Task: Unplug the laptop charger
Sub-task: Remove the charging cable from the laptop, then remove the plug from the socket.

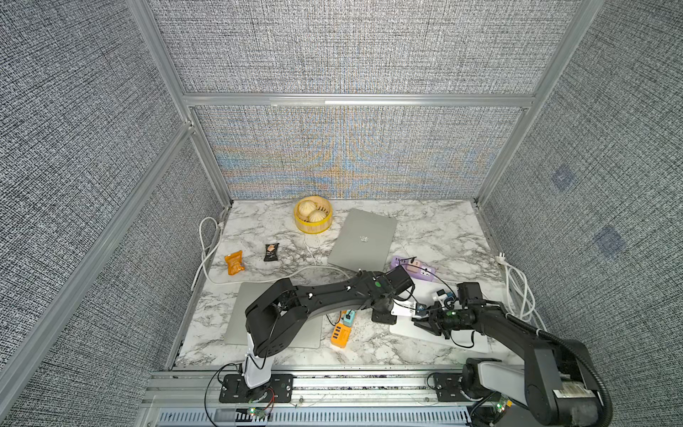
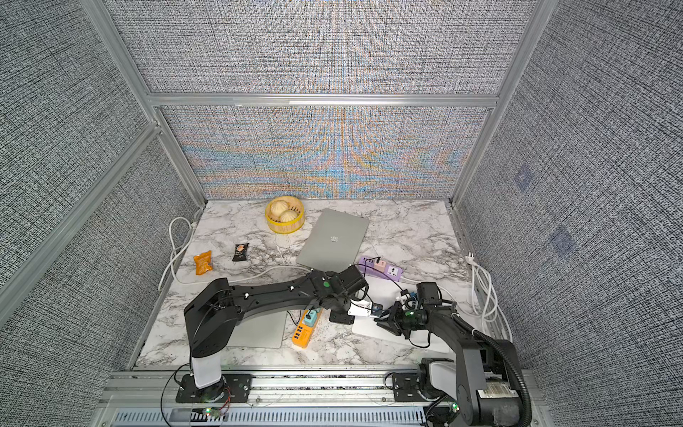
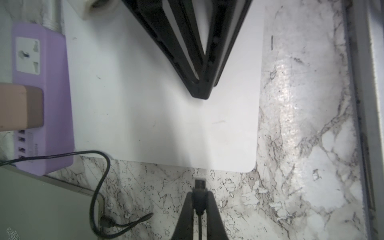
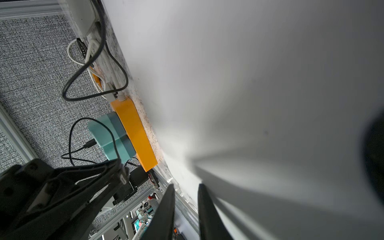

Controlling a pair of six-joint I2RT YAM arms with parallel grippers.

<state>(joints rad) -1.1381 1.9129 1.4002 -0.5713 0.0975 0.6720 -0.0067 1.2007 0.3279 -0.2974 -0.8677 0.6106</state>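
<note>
Clutter is spread over the marble surface (image 1: pixel 425 225). The black connector (image 3: pixel 200 184) of the charger cable is gripped in the closed left jaws at the lower middle of the left wrist frame. It is held clear of any port, just short of the white laptop (image 3: pixel 166 124). The teal laptop charger (image 4: pixel 112 139) is seated on the orange power strip (image 4: pixel 135 128), left of centre in the right wrist frame. The right jaws are slightly open and empty above the white laptop, with their tips turned toward the left jaws. A purple power strip (image 3: pixel 52 104) carrying a pink adapter (image 3: pixel 20 108) lies along the laptop's edge. In a top view, a silver laptop (image 1: pixel 364 240), a bamboo steamer (image 1: pixel 314 227) and two snack packets (image 1: pixel 234 263) are seen further up the frame.
</note>
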